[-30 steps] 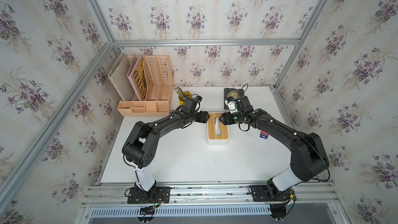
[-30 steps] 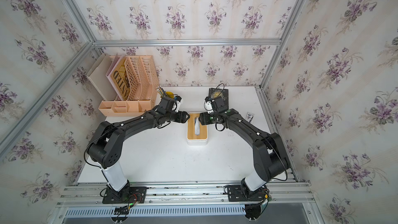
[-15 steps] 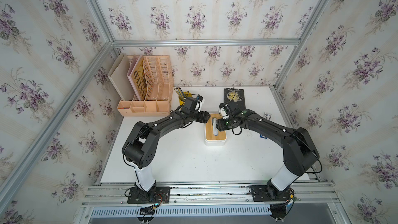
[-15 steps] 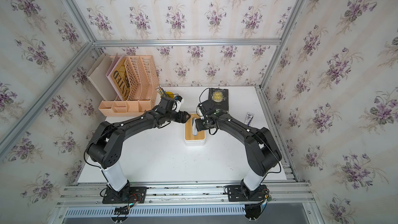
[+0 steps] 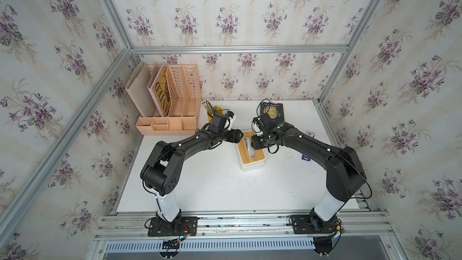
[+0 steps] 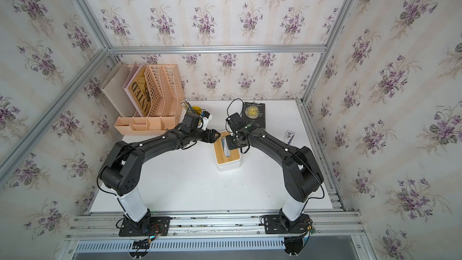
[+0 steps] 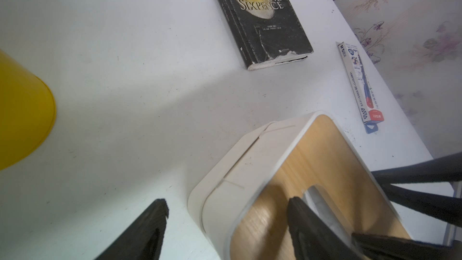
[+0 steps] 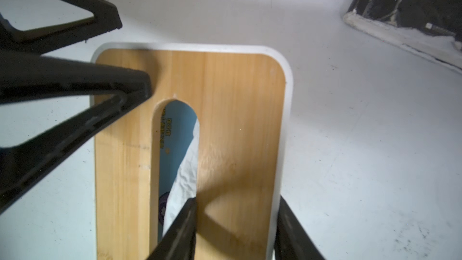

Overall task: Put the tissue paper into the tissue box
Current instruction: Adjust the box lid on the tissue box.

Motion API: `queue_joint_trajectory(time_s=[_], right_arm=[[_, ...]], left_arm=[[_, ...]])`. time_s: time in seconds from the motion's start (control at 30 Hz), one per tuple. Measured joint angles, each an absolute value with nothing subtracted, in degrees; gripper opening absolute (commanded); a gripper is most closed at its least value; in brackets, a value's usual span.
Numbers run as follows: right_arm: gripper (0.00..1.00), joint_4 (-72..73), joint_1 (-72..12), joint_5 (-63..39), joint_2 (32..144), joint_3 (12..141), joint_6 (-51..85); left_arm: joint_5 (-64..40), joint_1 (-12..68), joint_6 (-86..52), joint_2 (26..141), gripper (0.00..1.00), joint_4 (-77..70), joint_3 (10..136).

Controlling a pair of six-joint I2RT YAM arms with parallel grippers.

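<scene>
- Tissue paper [image 8: 175, 131]: lies inside the tissue box [image 7: 225, 171]. Its blue wrap and white sheet show through the slot in the lid [image 8: 237, 121].
- Right gripper [image 8: 237, 198]: fingers apart astride the lid's strip beside the slot. I cannot tell whether they are clamped.
- Left gripper [image 7: 228, 200]: released, straddling the box's end, I judge to steady it.

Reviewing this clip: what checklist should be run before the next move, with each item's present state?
1. The lid sits flush on the tissue box: ok.
2. The tissue paper lies inside, under the lid: ok.
3. The left gripper is open, straddling the box's corner: ok.
4. The right gripper has a firm hold on the lid: cannot tell.
5. The book and yellow cup stand apart from the box: ok.
</scene>
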State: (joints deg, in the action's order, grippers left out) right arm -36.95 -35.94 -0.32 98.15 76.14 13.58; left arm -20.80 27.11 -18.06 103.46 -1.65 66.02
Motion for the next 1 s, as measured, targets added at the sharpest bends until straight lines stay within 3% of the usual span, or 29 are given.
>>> queue_joint_trajectory(time_s=[1.0], right_arm=[[0.23,-38.89,-35.55,-3.46,100.82,77.93,10.50]], left_arm=[[-21.61,26.26,-19.09,104.57,0.78,-3.75,66.13]])
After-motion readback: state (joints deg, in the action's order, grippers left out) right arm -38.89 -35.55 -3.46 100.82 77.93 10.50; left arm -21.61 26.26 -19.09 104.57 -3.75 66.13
